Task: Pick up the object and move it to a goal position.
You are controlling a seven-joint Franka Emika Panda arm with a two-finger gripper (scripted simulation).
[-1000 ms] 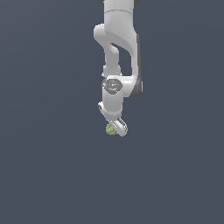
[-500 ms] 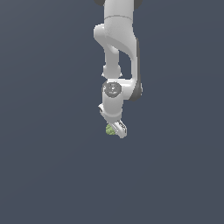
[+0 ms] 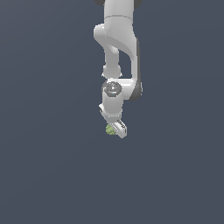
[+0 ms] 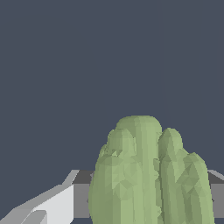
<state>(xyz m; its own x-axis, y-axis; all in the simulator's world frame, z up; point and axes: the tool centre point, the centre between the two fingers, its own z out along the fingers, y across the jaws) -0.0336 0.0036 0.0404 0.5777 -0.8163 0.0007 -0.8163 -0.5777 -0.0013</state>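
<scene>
- Exterior view: our gripper (image 3: 115,129) hangs from the arm (image 3: 117,52) over a plain dark grey ground. No goal marker shows.
- Exterior view: the object (image 3: 110,129) sits at the fingertips, on the side toward the exterior view's left, partly hidden by a white finger (image 3: 120,127). It has stayed in place as we came down to it, so we judge it's resting on the ground, not carried.
- Exterior view: jaws look narrowed down onto the lump, with no open gap visible. Contact faces are hidden, so the grasp is our read.
- Wrist view: the object (image 4: 146,175) fills the lower frame, right up close, with grey-white finger parts (image 4: 52,205) flanking it.
- Wrist view, handling: we'd guess light and rigid. The lobed surface gives uneven contact, so it may twist or slip in the pads. Best hold is across the fattest middle, pads on lobe crests rather than in the grooves.
- Wrist view, looks: light green, clustered vertical lobes with rounded tops, faceted and streaked, darker grooves between lobes. Narrower than the gripper.
</scene>
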